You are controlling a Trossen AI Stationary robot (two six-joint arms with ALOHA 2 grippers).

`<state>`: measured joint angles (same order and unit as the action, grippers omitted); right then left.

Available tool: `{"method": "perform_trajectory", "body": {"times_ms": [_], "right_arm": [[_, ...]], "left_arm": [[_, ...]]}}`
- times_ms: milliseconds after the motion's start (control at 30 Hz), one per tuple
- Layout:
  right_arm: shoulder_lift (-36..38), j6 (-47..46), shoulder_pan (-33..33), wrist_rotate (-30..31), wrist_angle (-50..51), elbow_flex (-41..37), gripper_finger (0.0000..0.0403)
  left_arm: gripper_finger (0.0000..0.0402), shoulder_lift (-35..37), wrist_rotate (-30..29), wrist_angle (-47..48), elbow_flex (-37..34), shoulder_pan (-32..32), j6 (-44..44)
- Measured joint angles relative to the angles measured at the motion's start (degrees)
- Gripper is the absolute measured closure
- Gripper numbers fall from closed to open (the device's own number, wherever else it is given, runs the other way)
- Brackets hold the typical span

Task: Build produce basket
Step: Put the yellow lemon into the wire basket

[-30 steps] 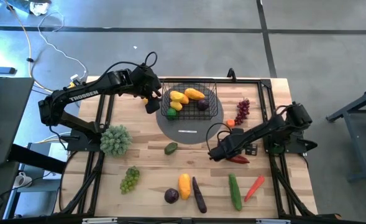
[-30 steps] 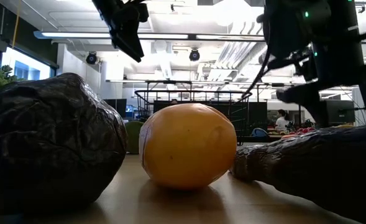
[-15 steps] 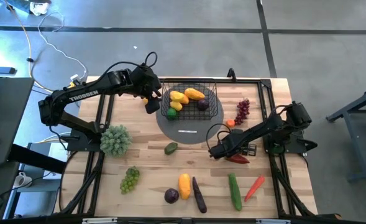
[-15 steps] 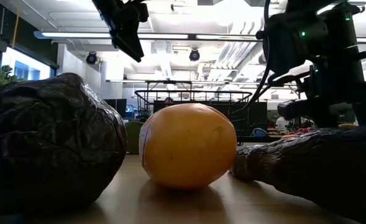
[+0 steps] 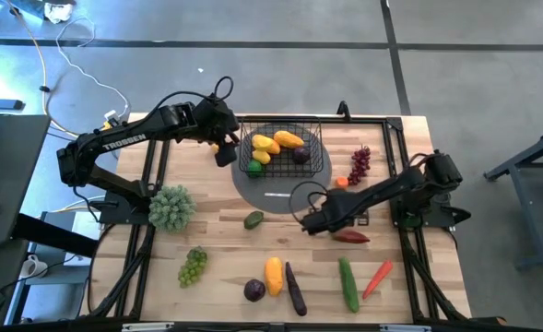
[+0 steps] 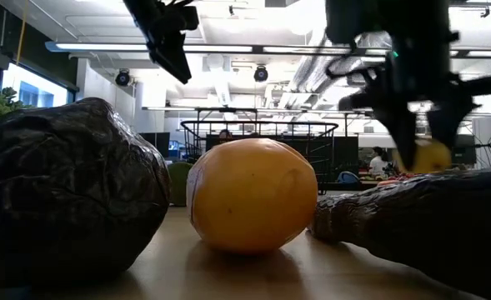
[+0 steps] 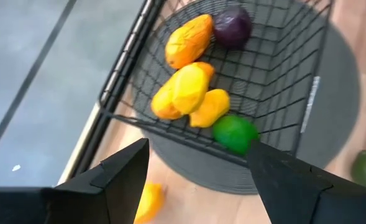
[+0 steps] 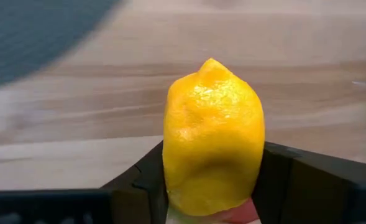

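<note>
Clamping the yellow toy lemon (image 8: 212,138), right gripper (image 8: 211,186) should lift clear before swinging over the black wire-grid basket (image 5: 281,148); left gripper (image 7: 198,180) hovers parted.

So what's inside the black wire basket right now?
The black wire-grid basket holds several yellow-orange fruits, a round green lime-like piece and a dark purple one. Anything beneath them is hidden.
</note>
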<state>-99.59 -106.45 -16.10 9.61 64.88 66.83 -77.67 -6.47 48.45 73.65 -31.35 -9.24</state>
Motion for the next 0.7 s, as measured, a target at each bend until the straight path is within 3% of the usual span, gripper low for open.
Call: {"method": "perform_trajectory", "body": {"times_ms": [433,700], "right_arm": [[0.0,22.6,5.2,10.0,-0.7,15.7,0.0263],[0.0,43.4,12.7,11.0,-11.3,19.8,0.0263]], "left_arm": [[0.0142,0.0,-1.9,1.6,0.0,-0.1,1.4],[0.0142,0.0,-1.9,4.9,0.0,-0.1,1.7]]}}
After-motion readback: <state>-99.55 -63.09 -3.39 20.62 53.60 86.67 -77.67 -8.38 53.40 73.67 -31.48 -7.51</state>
